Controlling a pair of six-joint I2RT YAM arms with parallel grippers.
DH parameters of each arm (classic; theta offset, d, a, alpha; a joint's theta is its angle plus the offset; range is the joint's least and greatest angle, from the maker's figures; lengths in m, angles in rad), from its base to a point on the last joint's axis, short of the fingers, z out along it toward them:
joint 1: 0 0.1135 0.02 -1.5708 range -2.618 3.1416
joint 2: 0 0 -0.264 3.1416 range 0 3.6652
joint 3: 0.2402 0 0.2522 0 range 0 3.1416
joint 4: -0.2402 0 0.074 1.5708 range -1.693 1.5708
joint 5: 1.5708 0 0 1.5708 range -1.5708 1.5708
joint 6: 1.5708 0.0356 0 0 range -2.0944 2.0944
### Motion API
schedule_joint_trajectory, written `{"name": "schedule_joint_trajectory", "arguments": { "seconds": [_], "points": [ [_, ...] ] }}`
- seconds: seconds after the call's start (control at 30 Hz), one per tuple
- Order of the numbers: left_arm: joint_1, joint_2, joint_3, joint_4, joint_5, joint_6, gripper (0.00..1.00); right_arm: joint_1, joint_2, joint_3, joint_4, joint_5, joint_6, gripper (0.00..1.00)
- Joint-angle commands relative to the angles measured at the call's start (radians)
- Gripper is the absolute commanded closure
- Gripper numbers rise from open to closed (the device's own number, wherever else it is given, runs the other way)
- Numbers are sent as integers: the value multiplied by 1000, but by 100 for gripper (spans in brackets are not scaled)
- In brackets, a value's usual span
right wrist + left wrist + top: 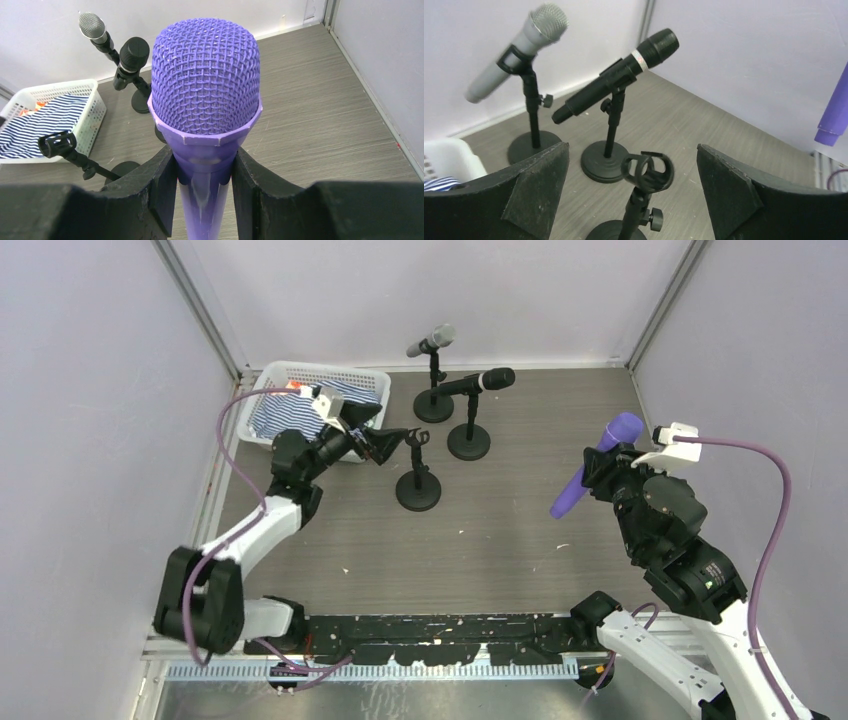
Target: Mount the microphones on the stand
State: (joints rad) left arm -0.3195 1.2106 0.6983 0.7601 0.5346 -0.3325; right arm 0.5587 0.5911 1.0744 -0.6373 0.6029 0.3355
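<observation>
Grey wood-grain table [500, 540] is lying between pale walls [100, 360], with both arms reaching over it from the near edge. At the right side, the right hand [202, 175] is clamping the purple microphone [206, 80] by its shaft just below the mesh head, with a pad pressing on each side. In the top view the microphone is hanging clear of the table and tilting, its head up toward the back and its tail pointing down toward the middle.

The left hand [631, 150] is standing wide open and gripping nothing. Its fingers [536, 190] are framing the bare clip of the empty stand [647, 172], which is sitting just ahead of them without touching.

Behind that stand, the black microphone [616, 75] is resting at a slant in the clip of a second stand [468, 445]. Farther back, near the rear wall, the silver-grey microphone [514, 52] is slanting in a third stand [433, 405]. Beside the left hand, at the back left, a white basket [300, 370] is holding a striped cloth [285, 412].
</observation>
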Motion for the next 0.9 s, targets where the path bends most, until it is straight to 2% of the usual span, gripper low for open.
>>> {"name": "schedule_joint_trajectory", "arguments": {
  "seconds": [0.0,0.1,0.23,0.47,0.87],
  "points": [
    [65,186,53,421,299,-274,0,-4,-1,27,17,-6,5,96],
    [83,311,105,592,372,-388,0,-5,-3,37,6,-1,4,96],
    [82,427,180,669,438,-463,0,-4,-6,45,-4,6,1,96],
    [70,471,196,671,498,-469,0,-4,2,51,-1,1,3,96],
    [12,581,219,579,475,-415,0,-4,7,65,-12,-11,12,96]
  ]
}}
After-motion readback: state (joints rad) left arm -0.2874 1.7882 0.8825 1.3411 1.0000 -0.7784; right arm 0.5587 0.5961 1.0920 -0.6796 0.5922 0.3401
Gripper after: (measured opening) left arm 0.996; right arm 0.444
